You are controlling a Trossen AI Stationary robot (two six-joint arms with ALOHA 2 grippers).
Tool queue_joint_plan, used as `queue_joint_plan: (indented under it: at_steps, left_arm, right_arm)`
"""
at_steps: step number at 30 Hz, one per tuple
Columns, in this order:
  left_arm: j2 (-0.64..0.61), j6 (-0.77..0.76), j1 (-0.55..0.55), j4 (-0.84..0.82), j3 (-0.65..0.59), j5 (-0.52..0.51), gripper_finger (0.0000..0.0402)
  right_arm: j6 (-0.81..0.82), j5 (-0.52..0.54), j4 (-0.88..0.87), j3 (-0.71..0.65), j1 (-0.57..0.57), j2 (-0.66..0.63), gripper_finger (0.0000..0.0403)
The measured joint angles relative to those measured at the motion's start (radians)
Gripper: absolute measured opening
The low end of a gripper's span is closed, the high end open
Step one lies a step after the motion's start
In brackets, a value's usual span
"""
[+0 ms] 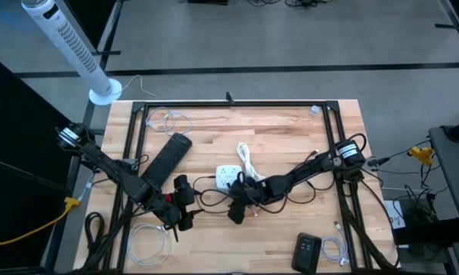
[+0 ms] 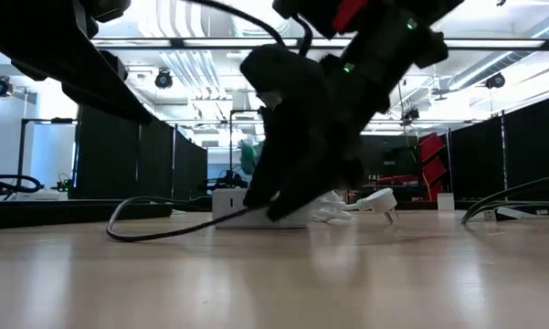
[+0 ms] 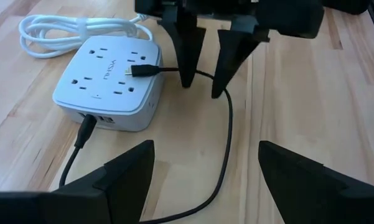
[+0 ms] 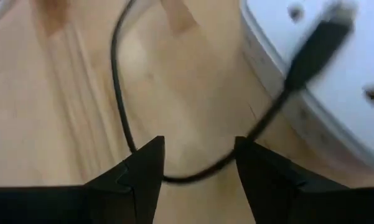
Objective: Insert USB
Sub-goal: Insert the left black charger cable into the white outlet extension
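light wooden bench (image 1: 290,137), white square power strip (image 3: 109,81) mid-frame with black USB cable (image 3: 227,143) lying loose on top, right gripper (image 3: 202,87) fingers apart around cable, not pinching, left gripper (image 3: 205,180) lower left, fingers wide open, empty

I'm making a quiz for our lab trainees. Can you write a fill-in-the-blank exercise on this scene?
1. A black USB plug lies on top of the white ____.
2. Another black cable is already plugged into the strip's ____.
3. The right gripper straddles the black cable, its fingers ____.
4. A coiled ____ cord lies behind the strip.

Missing words: power strip; side; open; white
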Motion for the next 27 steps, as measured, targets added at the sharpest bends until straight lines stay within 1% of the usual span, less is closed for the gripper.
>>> queue_joint_plan:
  at_steps: [2, 6, 7, 9, 11, 14, 16, 17, 18, 19, 20, 22, 23, 25, 27]
  left_arm:
    - [0.0, -0.003, 0.0, 0.001, -0.003, 0.0, 0.0276]
    - [0.0, 0.003, 0.001, -0.005, -0.006, 0.0, 0.0276]
    - [0.0, 0.005, 0.003, -0.005, -0.006, 0.0, 0.0276]
    - [0.0, 0.005, 0.006, -0.005, -0.006, 0.0, 0.0276]
    - [0.0, -0.001, 0.006, -0.004, -0.006, 0.0, 0.0276]
    - [0.0, -0.003, 0.005, 0.009, -0.006, 0.001, 0.0276]
    - [0.0, -0.003, 0.0, 0.024, -0.006, 0.008, 0.0276]
    - [0.0, -0.003, -0.002, 0.037, -0.006, 0.016, 0.0276]
    - [0.0, -0.003, -0.003, 0.06, -0.006, 0.032, 0.0276]
    - [0.0, -0.002, -0.004, 0.085, -0.006, 0.053, 0.0276]
    - [0.0, -0.001, -0.006, 0.112, -0.006, 0.077, 0.0276]
    - [0.0, 0.025, -0.011, 0.156, -0.006, 0.113, 0.0276]
    - [0.0, 0.05, -0.015, 0.178, -0.006, 0.116, 0.0276]
    - [0.0, 0.112, -0.016, 0.217, -0.006, 0.119, 0.0276]
    - [0.0, 0.168, -0.015, 0.262, -0.006, 0.119, 0.0276]
  right_arm:
    - [-0.049, 0.031, -0.036, 0.024, 0.0, -0.002, 0.014]
    - [-0.182, 0.059, -0.209, 0.118, 0.0, -0.003, 0.003]
    - [-0.234, 0.069, -0.26, 0.147, 0.0, -0.004, 0.0016]
    - [-0.33, 0.116, -0.355, 0.203, 0.0, -0.006, 0.0015]
    - [-0.454, 0.217, -0.447, 0.255, 0.001, -0.006, 0.0016]
    - [-0.705, 0.401, -0.536, 0.311, 0.0, -0.007, 0.0005]
    - [-0.883, 0.464, -0.541, 0.319, -0.006, -0.009, 0.0003]
    - [-0.953, 0.465, -0.545, 0.319, -0.009, -0.009, 0.0004]
    - [-1.003, 0.44, -0.563, 0.319, -0.013, -0.009, 0.0005]
    - [-1.031, 0.384, -0.593, 0.319, -0.018, -0.009, 0.0006]
    - [-1.04, 0.301, -0.631, 0.319, -0.025, -0.009, 0.0006]
    - [-0.986, 0.143, -0.705, 0.319, -0.044, -0.009, 0.0005]
    - [-0.947, 0.099, -0.74, 0.318, -0.054, -0.008, 0.0003]
    - [-0.913, 0.1, -0.776, 0.315, -0.079, -0.004, 0.0002]
    - [-0.946, 0.152, -0.768, 0.31, -0.102, 0.0, 0.0003]
